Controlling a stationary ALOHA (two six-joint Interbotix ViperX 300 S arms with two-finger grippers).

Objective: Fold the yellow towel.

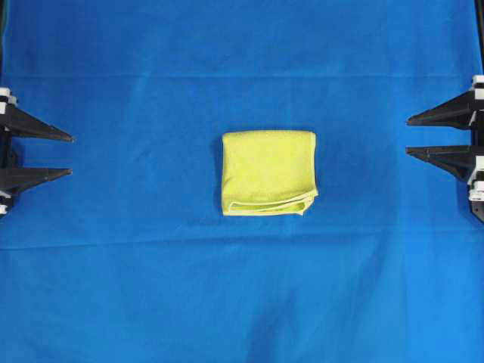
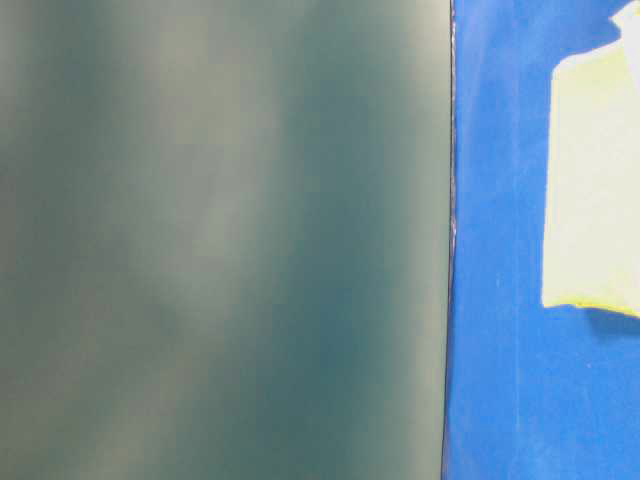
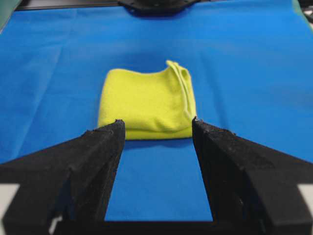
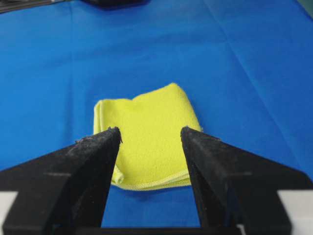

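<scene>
The folding looks finished, or nearly: the yellow towel (image 1: 268,172) lies as a compact, layered square in the middle of the blue cloth (image 1: 242,295), well apart from both arms. The left gripper (image 1: 71,155) and right gripper (image 1: 408,134) sit back at opposite side edges, jaws spread and holding nothing. If anything remains, it is squaring the stack, since the paler hemmed edges along its near side splay slightly at one corner; the top face is smooth and flat.

yellow towel (image 1: 268,172) lies folded square (hemmed edges stacked) mid-cloth, flat.
</scene>
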